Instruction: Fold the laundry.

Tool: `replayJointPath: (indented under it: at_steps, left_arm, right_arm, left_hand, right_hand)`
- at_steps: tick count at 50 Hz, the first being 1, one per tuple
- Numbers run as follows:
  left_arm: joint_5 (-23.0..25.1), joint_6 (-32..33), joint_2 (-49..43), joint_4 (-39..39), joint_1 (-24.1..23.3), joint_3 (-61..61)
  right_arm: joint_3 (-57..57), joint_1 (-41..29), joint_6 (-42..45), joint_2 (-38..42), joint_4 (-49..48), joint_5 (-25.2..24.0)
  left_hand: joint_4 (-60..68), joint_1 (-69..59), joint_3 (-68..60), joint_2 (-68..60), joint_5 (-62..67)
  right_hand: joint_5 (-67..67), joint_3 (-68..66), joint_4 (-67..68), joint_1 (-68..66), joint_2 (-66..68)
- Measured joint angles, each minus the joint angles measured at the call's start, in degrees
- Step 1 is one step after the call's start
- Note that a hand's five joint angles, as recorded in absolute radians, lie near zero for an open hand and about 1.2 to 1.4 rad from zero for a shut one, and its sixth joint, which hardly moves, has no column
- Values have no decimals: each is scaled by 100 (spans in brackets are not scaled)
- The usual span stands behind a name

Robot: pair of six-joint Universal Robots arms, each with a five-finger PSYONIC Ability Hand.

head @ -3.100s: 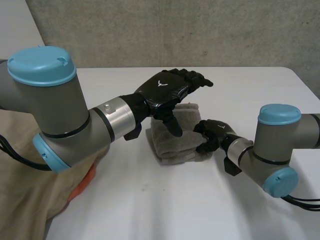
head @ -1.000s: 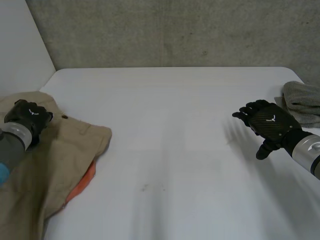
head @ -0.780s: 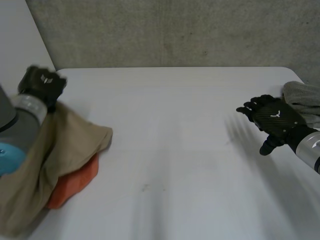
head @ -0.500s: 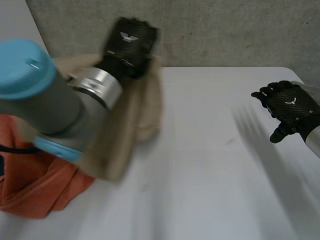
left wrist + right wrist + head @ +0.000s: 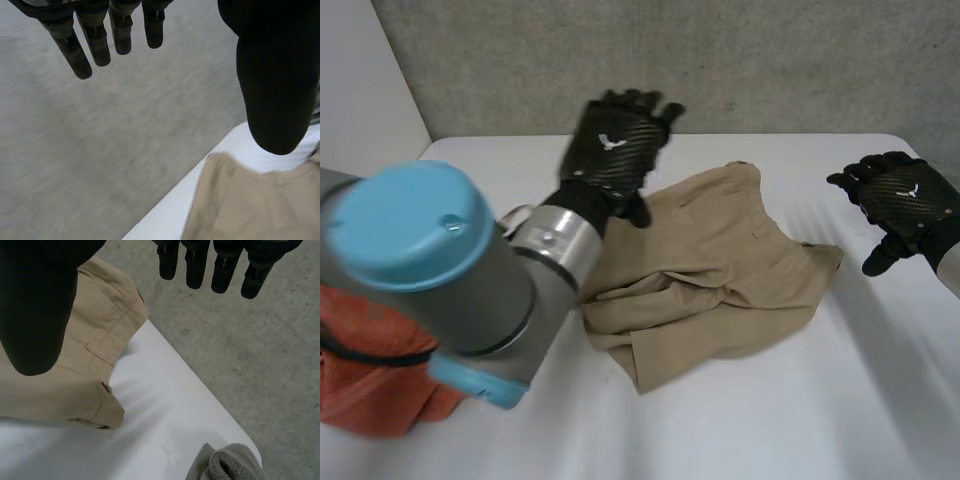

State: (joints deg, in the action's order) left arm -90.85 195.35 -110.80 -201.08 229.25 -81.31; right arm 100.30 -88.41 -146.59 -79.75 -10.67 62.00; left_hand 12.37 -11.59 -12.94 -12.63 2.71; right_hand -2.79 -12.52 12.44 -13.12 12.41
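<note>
Right hand (image 5: 37,305) with fingers (image 5: 195,265) straight and apart, tan garment (image 5: 60,370) on white table (image 5: 165,425), grey towel (image 5: 235,465) at its corner

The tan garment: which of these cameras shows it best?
The head view: the tan garment lies crumpled, almost all visible, on the white table, between the left hand and the right hand. The left wrist view catches one edge of it by the thumb; the right wrist view shows a part with a pocket flap and button.

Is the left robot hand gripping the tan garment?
No, the left robot hand has straight fingers with nothing between them, and the tan garment lies loose on the table.
</note>
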Motion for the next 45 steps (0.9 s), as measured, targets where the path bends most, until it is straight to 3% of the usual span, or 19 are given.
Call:
replayJointPath:
  at_steps: [6,15,23,35,41,42,45]
  left_arm:
    - [-618,0,627,679,-101,-857]
    - [-681,-32,433,1315,-688,-1679]
    - [-637,-37,-306,1031,-865,-1564]
    - [-658,14,-1348,215,-840,-887]
    - [-667,206,-1796,174,-839,-574]
    - [-670,275,-1823,172,-836,-553]
    - [-675,433,-1823,169,-823,-534]
  right_arm:
    - [-224,53,143,141,706,-51]
    - [-182,78,1495,460,1427,-378]
    - [-51,37,2304,1031,1116,-570]
    - [-60,-9,2095,1728,-70,-528]
    - [-144,-31,1809,1867,-470,-518]
    - [-173,-47,1778,1900,-506,-515]
    - [-255,-105,1727,1983,-558,-499]
  left_hand:
    - [571,-699,-486,-553,548]
    - [1305,-1398,-1231,-1262,1298]
    - [1306,-1398,-1231,-1262,1316]
    - [1702,-1793,-1649,-1664,1675]
    - [3772,-3937,-3694,-3749,3704]
    - [4695,-4652,-4601,-4658,4608]
    - [5433,-5118,-5330,-5388,5340]
  right_hand:
    - [-1116,-1110,1112,-1052,1085]
    - [-1410,-1453,1473,-1401,1439]
    - [-1349,-1453,1472,-1400,1429]
    - [-1434,-1465,1485,-1416,1445]
    - [-1733,-1739,1748,-1657,1732]
    - [-1829,-1836,1848,-1780,1833]
    - [-1881,-1897,1897,-1835,1889]
